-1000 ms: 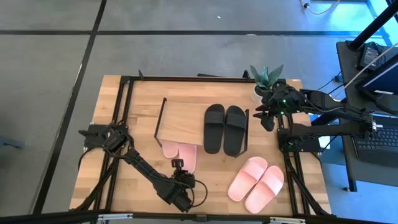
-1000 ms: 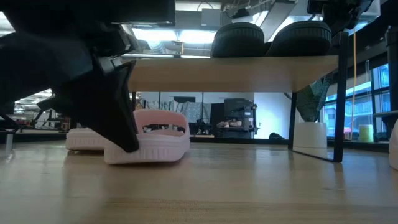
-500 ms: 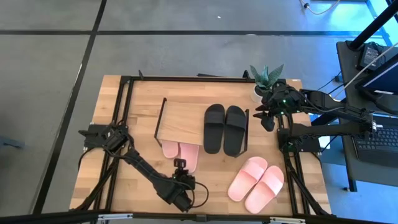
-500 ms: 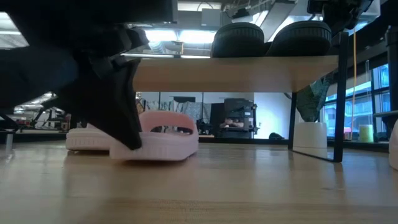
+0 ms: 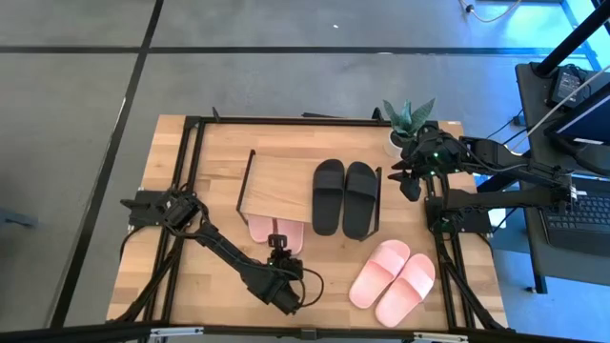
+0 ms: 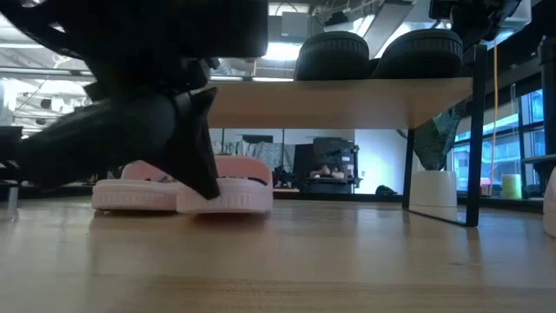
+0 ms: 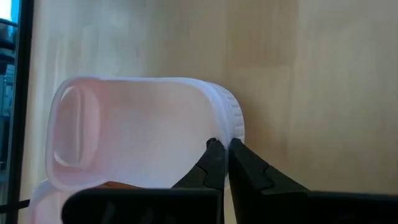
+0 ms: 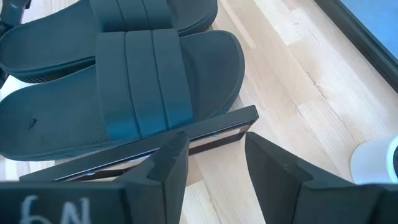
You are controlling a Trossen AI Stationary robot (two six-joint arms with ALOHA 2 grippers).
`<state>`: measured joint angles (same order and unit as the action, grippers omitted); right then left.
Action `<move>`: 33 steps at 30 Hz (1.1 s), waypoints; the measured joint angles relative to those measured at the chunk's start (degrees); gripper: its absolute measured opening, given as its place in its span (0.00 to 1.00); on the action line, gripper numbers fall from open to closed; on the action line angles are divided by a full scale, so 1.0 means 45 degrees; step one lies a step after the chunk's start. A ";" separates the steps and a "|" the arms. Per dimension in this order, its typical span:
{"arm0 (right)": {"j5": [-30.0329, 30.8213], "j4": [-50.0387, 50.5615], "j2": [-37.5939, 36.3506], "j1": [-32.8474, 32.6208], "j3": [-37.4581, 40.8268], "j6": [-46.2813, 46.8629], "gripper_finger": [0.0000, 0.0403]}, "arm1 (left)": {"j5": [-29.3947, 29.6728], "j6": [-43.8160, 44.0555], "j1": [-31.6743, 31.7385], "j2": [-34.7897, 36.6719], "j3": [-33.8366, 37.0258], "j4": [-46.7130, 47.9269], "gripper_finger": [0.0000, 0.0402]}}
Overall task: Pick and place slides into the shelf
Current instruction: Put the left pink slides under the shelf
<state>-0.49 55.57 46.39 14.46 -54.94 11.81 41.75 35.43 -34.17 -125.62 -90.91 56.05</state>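
The left gripper (image 5: 279,241) is seen with its jaws together, the tips pressed against the heel edge of a pink slide (image 7: 143,127) lying half under the shelf (image 5: 276,186). The slide's long axis runs from the jaws straight in beneath the shelf, beside its partner, so a push along that axis is judged to be what the coming move calls for.

The black pair (image 5: 344,197) rests on the shelf top. A second pink pair (image 5: 393,280) lies loose on the table, nearer the right arm.

The right gripper (image 5: 410,183) hovers just beside the shelf's end, jaws apart and empty. No legible branding is found.
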 joint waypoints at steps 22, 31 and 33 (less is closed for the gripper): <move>0.0002 0.0000 -0.0001 -0.0002 -0.0001 0.1025 0.40 | -0.1508 0.0353 0.1461 0.0003 -0.0027 -0.0053 0.00; 0.0000 0.0000 -0.0001 -0.0005 -0.0002 0.1416 0.40 | -0.1859 0.0427 0.1626 0.0034 -0.0049 0.0149 0.00; 0.0000 0.0000 0.0001 0.0000 -0.0003 0.1601 0.40 | -0.1857 0.0103 0.1630 0.0034 -0.0040 0.0537 0.00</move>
<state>-0.49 55.57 46.39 14.46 -54.96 19.02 33.40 35.89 -26.84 -125.47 -91.10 58.47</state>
